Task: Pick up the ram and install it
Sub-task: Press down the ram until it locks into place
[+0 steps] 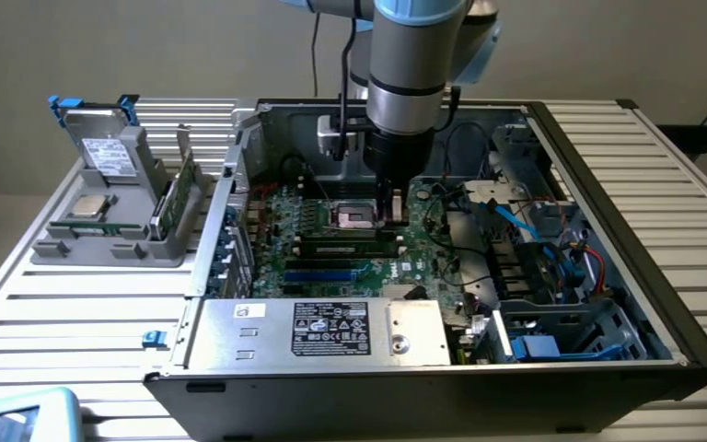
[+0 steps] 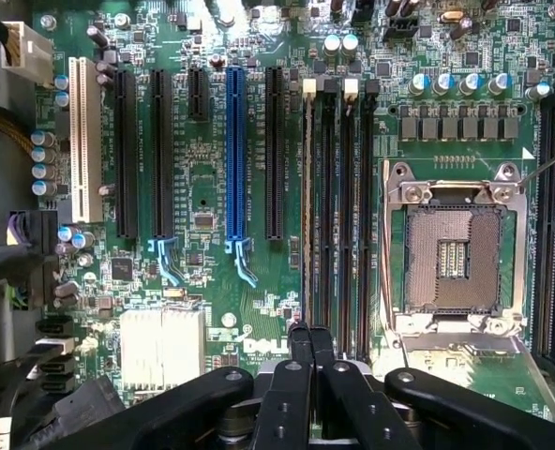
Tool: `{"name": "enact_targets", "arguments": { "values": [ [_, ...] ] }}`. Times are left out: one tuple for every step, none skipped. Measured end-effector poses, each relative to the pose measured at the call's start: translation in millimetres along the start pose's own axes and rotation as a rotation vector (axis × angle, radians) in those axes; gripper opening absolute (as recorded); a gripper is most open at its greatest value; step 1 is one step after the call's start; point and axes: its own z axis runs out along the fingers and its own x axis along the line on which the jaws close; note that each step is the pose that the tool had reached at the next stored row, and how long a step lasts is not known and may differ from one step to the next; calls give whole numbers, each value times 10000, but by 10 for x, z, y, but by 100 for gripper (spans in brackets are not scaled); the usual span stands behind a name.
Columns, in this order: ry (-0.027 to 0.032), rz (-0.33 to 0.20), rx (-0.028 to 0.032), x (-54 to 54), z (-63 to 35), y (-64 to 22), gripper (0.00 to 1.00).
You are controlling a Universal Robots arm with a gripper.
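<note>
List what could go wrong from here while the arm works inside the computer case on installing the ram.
1. The shut gripper hangs just above the memory slots. A sideways slip could scrape the open processor socket, whose contacts lie bare.
2. Loose cables lie close to the arm inside the case. They might snag as it moves.

The exterior view looks down at an angle from in front of the open black computer case (image 1: 648, 313), taking in the slatted table (image 1: 71, 322). The wrist view looks straight down, close over the green motherboard (image 2: 212, 244); both share the square processor socket (image 1: 356, 217).
</note>
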Motion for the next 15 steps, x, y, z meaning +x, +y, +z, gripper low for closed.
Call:
{"name": "enact_targets", "arguments": {
  "values": [
    [1,0,0,0,6,0,11],
    [1,0,0,0,12,0,11],
    [1,0,0,-1,19,0,11],
    [0,0,0,-1,25,1,11],
    [-1,-1,0,-1,27,2,11],
    [-1,0,-1,-1,26,5,11],
    [-2,0,-1,-1,27,8,11],
    [-3,0,-1,-1,27,11,11],
    [-5,-1,0,-1,28,11,11],
    [-7,-2,0,-3,30,11,11],
    [-10,-1,2,-5,32,11,11],
    [-9,0,1,-8,32,12,11],
    [-9,0,1,-10,32,12,11],
    [-9,0,0,-13,32,12,11],
    [-8,0,0,-13,32,12,11]
  ]
}}
